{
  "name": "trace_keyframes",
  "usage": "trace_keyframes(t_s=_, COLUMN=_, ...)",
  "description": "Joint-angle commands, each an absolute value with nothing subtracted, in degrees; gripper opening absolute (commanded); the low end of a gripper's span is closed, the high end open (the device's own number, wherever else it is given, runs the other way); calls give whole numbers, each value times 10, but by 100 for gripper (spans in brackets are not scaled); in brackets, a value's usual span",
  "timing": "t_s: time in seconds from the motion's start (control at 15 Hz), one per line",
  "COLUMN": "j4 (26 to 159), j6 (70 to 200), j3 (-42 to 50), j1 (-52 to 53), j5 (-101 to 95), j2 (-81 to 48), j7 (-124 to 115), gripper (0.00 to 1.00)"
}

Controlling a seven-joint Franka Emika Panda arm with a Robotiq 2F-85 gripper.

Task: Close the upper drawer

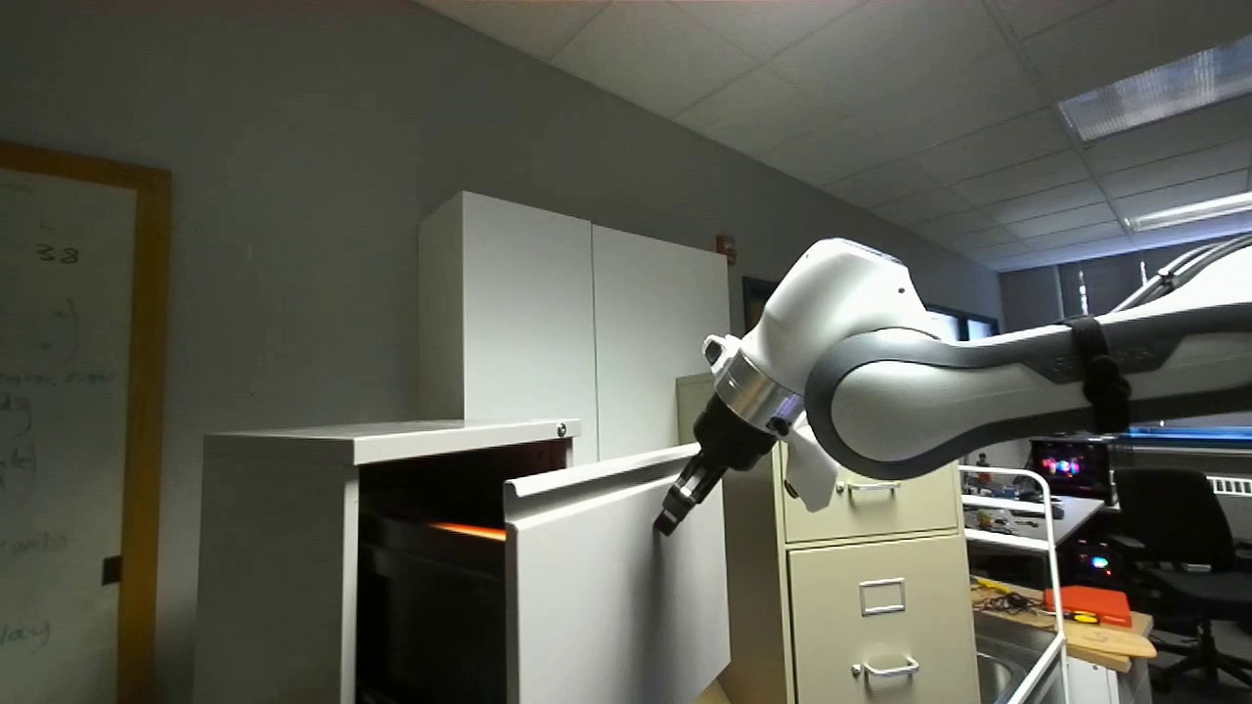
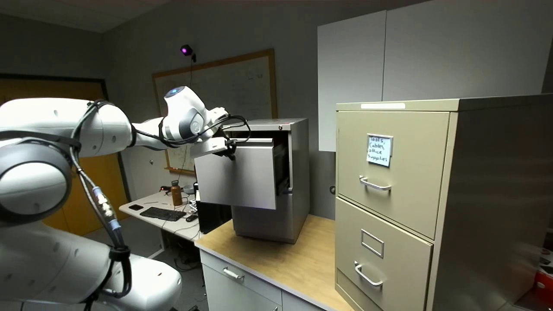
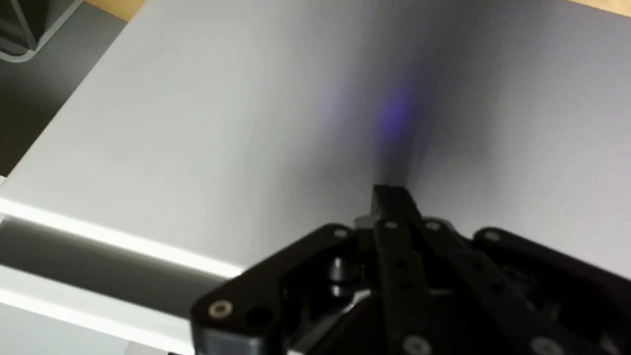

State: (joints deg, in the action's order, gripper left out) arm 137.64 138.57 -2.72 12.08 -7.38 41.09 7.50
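The upper drawer of a grey cabinet [image 1: 274,557] stands pulled out. Its plain front panel [image 1: 616,596] shows in both exterior views [image 2: 246,183] and fills much of the wrist view [image 3: 187,158]. A dark bin-like interior shows behind the panel. My gripper [image 1: 667,525] is shut and empty, tilted down at the front face of the panel. Its tips [image 3: 391,190] meet the panel or sit very close to it; I cannot tell if they touch. It also shows against the panel in an exterior view [image 2: 232,155]. The lower drawer [image 2: 261,222] is shut.
The cabinet stands on a wooden countertop [image 2: 276,250]. A beige filing cabinet [image 2: 389,207] stands beside it with handles jutting out. White wall cupboards [image 2: 352,86] hang behind. A desk [image 2: 151,207] with a keyboard and bottle is on the far side.
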Motion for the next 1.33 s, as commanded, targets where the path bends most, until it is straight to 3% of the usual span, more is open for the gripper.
trace_keyframes(t_s=0.0, j4=1295, j6=1391, j3=-34, j1=131, j5=-46, j2=317, j7=93, gripper=0)
trace_keyframes(t_s=1.27, j4=1015, j6=1352, j3=-110, j1=124, j5=-55, j2=61, j7=86, gripper=0)
